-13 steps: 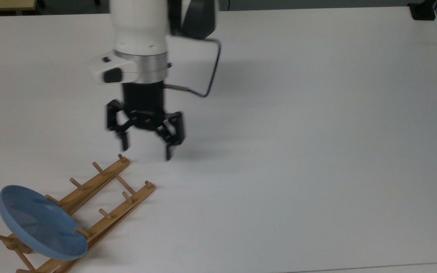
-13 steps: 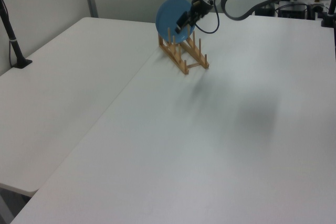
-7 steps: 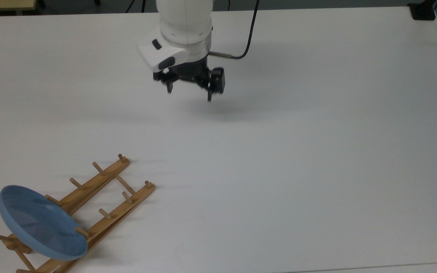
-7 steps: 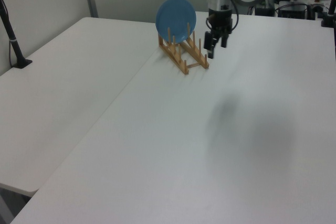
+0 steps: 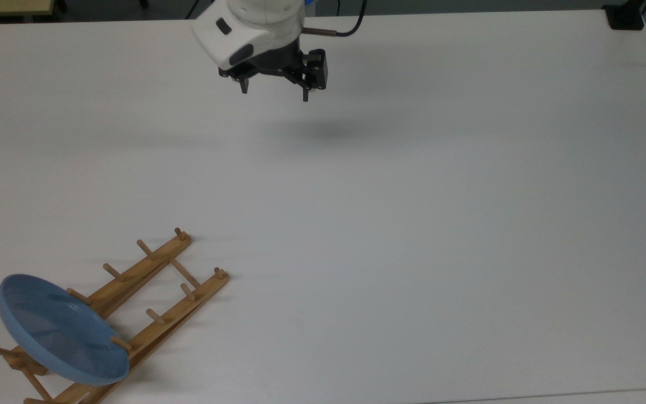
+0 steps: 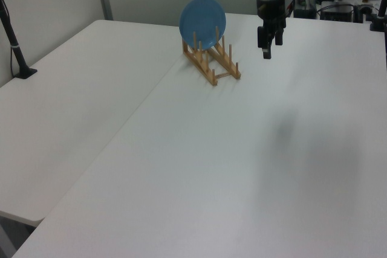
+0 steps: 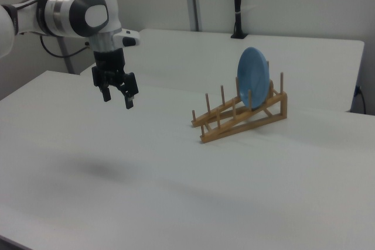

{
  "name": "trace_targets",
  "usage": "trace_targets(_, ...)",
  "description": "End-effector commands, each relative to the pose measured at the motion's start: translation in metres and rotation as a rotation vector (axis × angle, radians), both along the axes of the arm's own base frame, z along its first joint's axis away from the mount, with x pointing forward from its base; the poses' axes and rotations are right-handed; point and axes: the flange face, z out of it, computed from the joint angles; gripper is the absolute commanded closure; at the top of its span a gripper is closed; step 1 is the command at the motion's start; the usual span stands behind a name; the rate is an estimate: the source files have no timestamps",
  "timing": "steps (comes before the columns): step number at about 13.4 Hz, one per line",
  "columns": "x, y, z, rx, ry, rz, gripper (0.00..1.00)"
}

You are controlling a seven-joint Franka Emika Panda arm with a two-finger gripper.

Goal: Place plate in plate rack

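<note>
A: Since a second ago the tool (image 5: 274,90) has pulled away from the plate rack (image 5: 132,314) toward the far edge in the top view, and higher. Plate and rack haven't shifted.

B: Tool state?

A: Fingers spread apart, nothing between them. It hangs above the bare white tabletop (image 5: 413,224), well apart from the rack. In the right view the tool (image 7: 117,100) points down, to the right view's left of the rack (image 7: 240,118).

B: Where's the plate?

A: One blue plate (image 5: 59,331), standing on edge in the rack, tilted, slotted between pegs near the end at the top view's lower left. In the left view the plate (image 6: 202,22) sits at the far end of the rack (image 6: 211,61); in the right view the plate (image 7: 253,78) is at the raised end.

B: Counts?

A: One arm, one tool (image 6: 266,49), one plate, one rack. Rack is two rails joined by crossbars, a row of upright pegs on each; exact peg count is hard to give since the plate covers some. One black post (image 6: 13,40) clamped at the tabletop's edge on the left view's left.
</note>
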Motion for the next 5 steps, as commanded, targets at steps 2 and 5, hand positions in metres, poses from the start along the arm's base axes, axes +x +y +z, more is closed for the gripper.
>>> trace_targets(2, -0.001, -0.004, -0.010, 0.018, 0.025, 0.014, 0.00)
trace_targets(5, 0.010, -0.011, -0.007, 0.029, -0.034, 0.002, 0.00)
